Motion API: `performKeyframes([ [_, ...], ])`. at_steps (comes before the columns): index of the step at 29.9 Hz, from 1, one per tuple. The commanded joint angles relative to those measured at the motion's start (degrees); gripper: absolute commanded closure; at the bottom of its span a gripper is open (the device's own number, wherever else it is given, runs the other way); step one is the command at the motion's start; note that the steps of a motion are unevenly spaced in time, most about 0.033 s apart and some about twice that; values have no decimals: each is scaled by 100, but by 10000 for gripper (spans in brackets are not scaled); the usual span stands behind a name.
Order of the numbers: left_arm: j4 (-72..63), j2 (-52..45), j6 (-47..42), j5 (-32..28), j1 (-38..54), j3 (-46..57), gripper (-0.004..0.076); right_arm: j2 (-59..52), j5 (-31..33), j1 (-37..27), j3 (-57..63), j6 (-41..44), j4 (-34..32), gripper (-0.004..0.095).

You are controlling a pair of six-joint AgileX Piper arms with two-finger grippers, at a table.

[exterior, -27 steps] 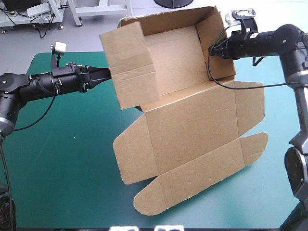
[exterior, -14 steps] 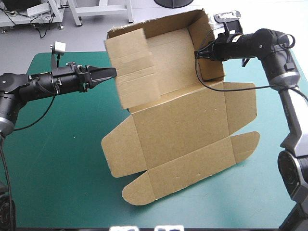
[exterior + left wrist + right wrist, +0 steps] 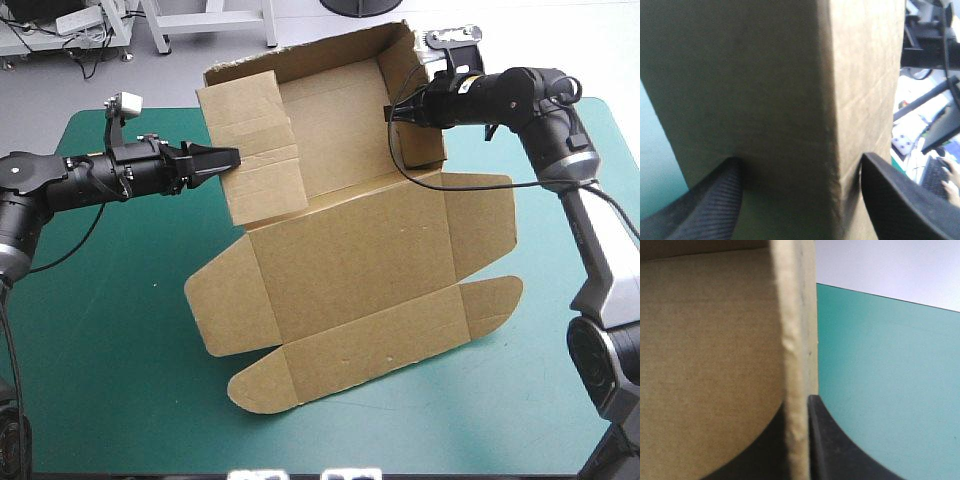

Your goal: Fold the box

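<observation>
The brown box (image 3: 350, 260) stands tilted over the teal-green cover, its far half raised into walls and its lid and flaps spread flat toward the near edge. My left gripper (image 3: 228, 158) is at the box's left wall. In the left wrist view its fingers (image 3: 715, 200) stand apart and open, with the folded wall (image 3: 790, 100) between them. My right gripper (image 3: 392, 112) reaches in at the right wall. In the right wrist view the wall's edge (image 3: 795, 340) is pinched between the nearly closed fingers (image 3: 825, 440).
The teal-green cover (image 3: 110, 330) shows on the left, right and near sides of the box, with the widest stretch at the near left. The rounded lid flaps (image 3: 260, 385) rest near the table's front edge. The table's far edge (image 3: 890, 297) lies just beyond the right gripper.
The right gripper has pulled the box's right wall to the left, and the whole box has slid left and turned slightly. The left gripper has stayed almost in place against the left wall.
</observation>
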Motion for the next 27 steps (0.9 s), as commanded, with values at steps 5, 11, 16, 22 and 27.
performKeyframes([
  [5,837,-255,-462,-1684,-803,-165,239,-7,-449,311,-172,314,190,924],
  [11,2554,-255,-1824,-2911,-1502,-165,270,136,-517,481,-172,421,158,924],
  [16,3885,-255,-3027,-3511,-1919,-165,270,150,-240,489,-172,348,199,925],
  [22,5035,-184,-4108,-3853,-2275,-165,400,150,35,489,-172,114,535,925],
  [27,5355,-35,-4222,-3723,-2288,-165,659,150,346,489,-172,-215,912,925],
])
